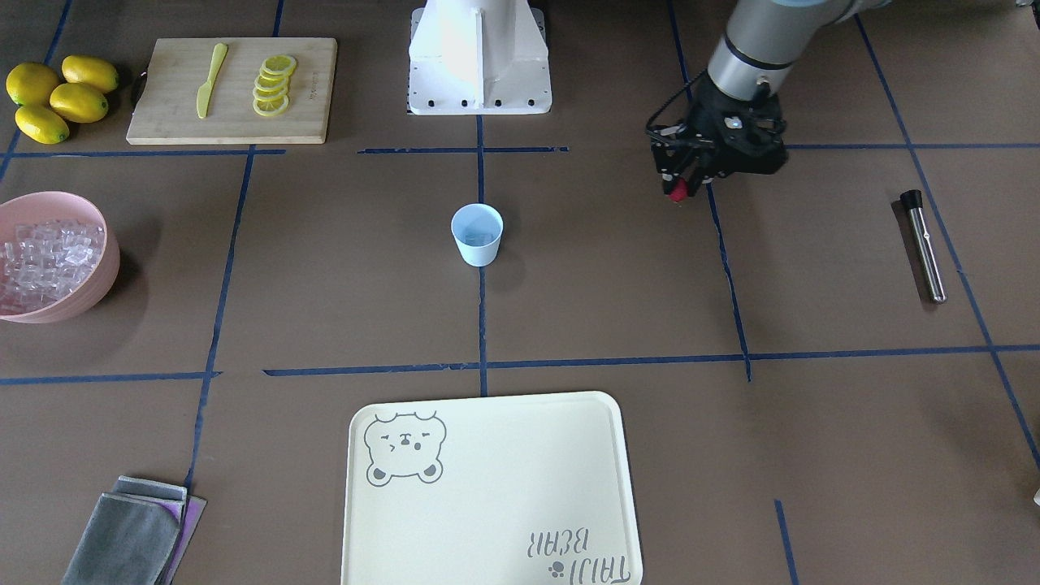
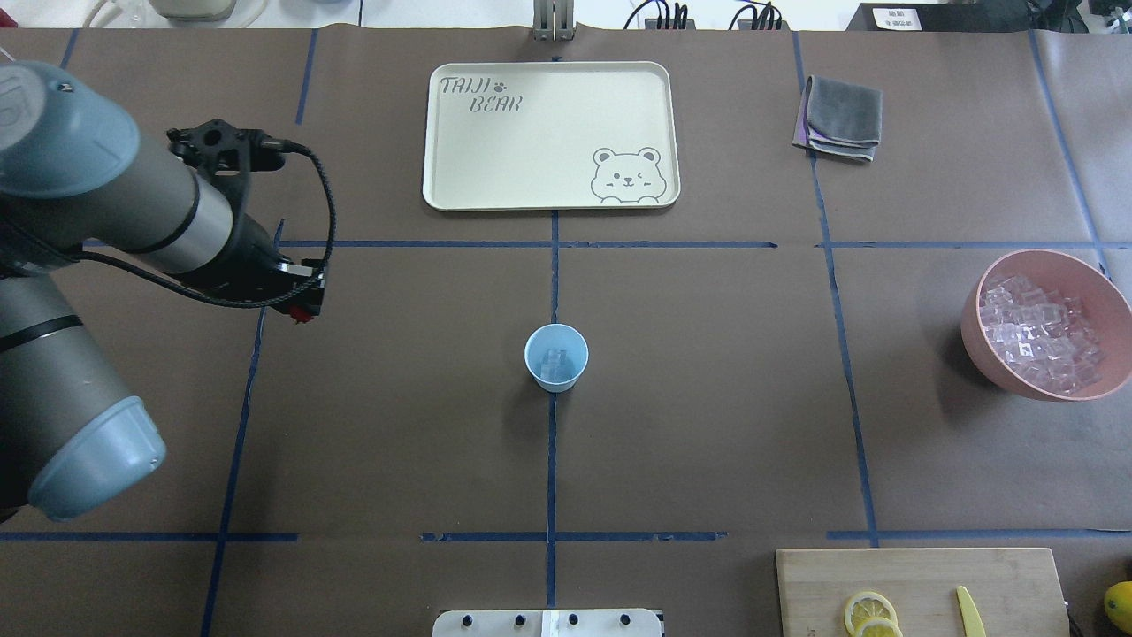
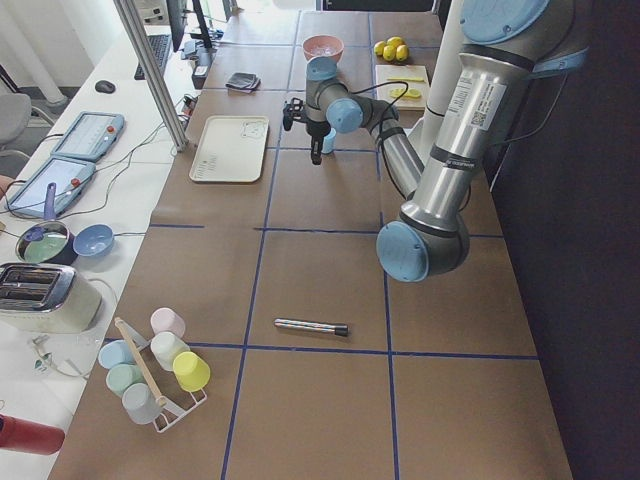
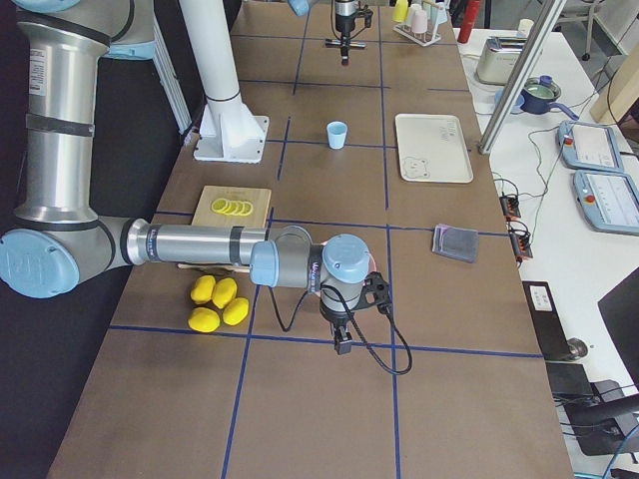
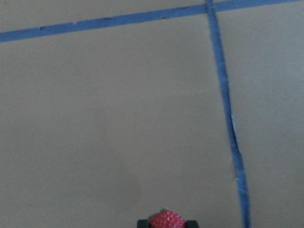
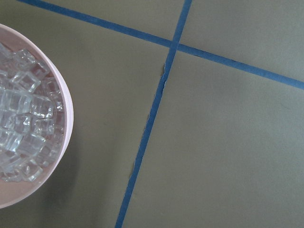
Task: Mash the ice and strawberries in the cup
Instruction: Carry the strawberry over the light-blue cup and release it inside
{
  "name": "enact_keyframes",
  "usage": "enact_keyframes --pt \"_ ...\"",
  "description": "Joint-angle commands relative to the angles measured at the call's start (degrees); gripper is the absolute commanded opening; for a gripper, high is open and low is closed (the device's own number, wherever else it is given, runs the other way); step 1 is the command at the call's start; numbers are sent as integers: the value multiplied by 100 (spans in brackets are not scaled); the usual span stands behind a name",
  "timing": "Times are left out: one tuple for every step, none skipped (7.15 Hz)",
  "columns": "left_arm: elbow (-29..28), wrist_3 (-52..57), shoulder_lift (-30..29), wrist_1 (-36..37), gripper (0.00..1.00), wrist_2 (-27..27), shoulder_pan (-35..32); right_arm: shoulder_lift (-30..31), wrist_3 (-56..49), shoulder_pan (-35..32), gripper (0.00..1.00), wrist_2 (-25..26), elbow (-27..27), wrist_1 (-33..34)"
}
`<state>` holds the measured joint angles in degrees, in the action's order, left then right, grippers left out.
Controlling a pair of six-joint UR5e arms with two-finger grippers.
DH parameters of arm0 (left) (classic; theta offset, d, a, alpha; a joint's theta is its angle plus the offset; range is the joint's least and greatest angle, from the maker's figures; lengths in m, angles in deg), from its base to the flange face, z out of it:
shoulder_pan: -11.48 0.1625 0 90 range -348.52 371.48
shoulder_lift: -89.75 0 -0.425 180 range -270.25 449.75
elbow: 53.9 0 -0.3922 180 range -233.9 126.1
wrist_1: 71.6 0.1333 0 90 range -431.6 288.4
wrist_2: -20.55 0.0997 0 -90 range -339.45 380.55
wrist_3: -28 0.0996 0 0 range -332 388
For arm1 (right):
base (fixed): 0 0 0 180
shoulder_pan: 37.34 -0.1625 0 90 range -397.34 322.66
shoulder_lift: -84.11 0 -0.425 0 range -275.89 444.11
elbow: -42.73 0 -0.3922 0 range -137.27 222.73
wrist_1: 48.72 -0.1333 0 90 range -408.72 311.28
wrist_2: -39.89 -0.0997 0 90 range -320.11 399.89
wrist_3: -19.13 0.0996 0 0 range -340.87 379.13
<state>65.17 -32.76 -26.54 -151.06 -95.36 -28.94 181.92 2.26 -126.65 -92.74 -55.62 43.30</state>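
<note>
The pale-blue cup (image 1: 477,234) stands upright at the table's middle, also in the overhead view (image 2: 555,356), with a few clear ice cubes (image 2: 555,359) inside. More ice (image 2: 1039,332) fills the pink bowl (image 2: 990,354). My left gripper (image 1: 678,188) is shut on a small red strawberry (image 5: 167,221) and holds it above the bare table, well to the cup's side and apart from it; it also shows in the overhead view (image 2: 303,311). My right gripper (image 4: 342,344) shows only in the exterior right view, near the lemons; I cannot tell whether it is open or shut.
A metal muddler with a black tip (image 1: 924,244) lies beyond the left gripper. A cutting board (image 1: 236,122) holds lemon slices and a yellow knife, with whole lemons (image 1: 61,97) beside it. A cream tray (image 1: 487,487) and a folded grey cloth (image 1: 130,532) lie on the operators' side.
</note>
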Motion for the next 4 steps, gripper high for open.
enact_keyframes --pt "-713 -1083 -1337 361 0 637 725 -7 0 2 99 0 0 0" --pt "-1232 -1461 -1866 344 0 962 998 2 0 2 99 0 0 0" --pt "-1707 -1752 -2262 318 0 1270 1349 2 0 2 99 0 0 0" --pt "-2121 -1903 -2562 274 0 1456 1544 2 0 -7 99 0 0 0"
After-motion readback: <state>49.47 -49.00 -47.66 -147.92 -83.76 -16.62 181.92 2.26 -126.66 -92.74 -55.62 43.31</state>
